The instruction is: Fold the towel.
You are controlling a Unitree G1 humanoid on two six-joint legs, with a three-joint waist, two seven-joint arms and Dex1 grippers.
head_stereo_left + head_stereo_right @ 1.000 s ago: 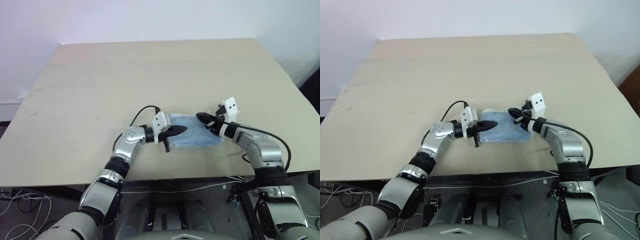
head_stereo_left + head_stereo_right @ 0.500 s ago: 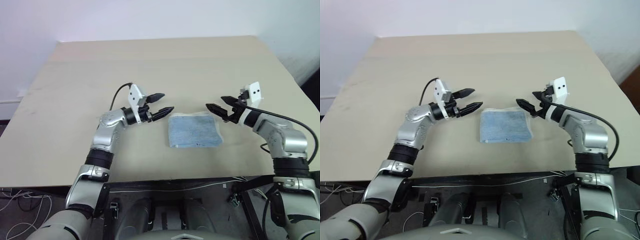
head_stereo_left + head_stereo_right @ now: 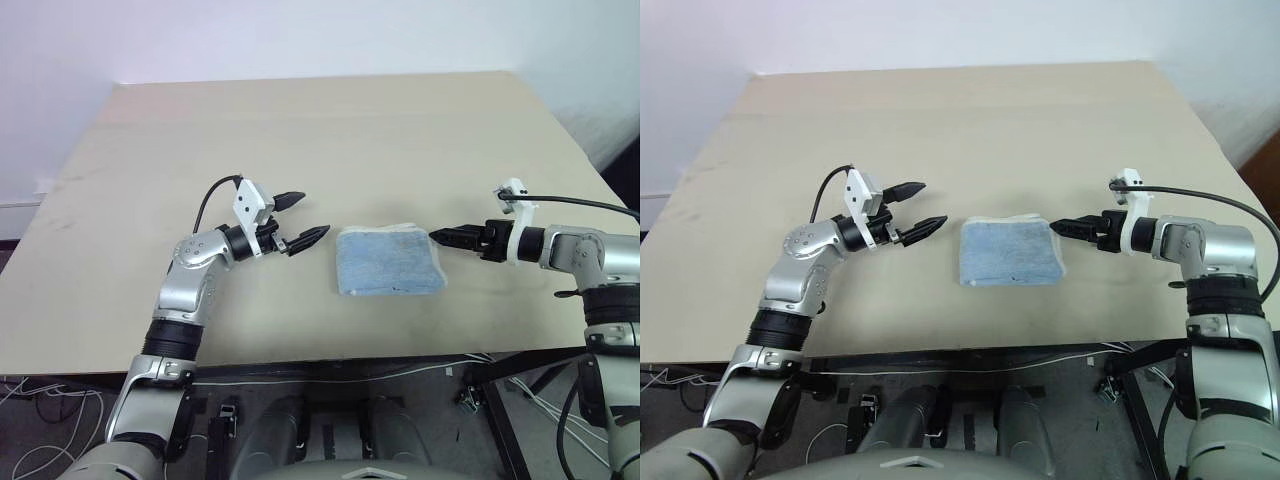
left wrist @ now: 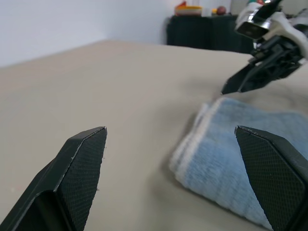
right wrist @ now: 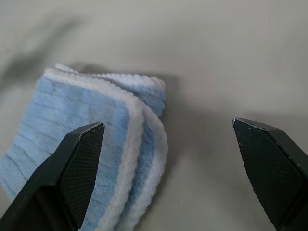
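The towel, light blue terry with white edging, lies folded into a small rectangle on the tan table, near its front edge. A small dark mark shows near its front edge. My left gripper hovers just to the towel's left, open and empty, its fingers pointing at the towel. On the towel's right, my right gripper is open and empty, with its tips close to the right edge. In the right wrist view the layered white-edged corner of the towel lies between the spread fingers.
The table stretches far behind the towel and to both sides. Its front edge runs just below the towel, with cables hanging underneath. A white wall stands behind. In the left wrist view a dark cabinet shows in the distance.
Both grippers were shut over the towel a second ago. They have opened, let go and drawn apart, left to the left and right to the right. The towel lies flat and folded.
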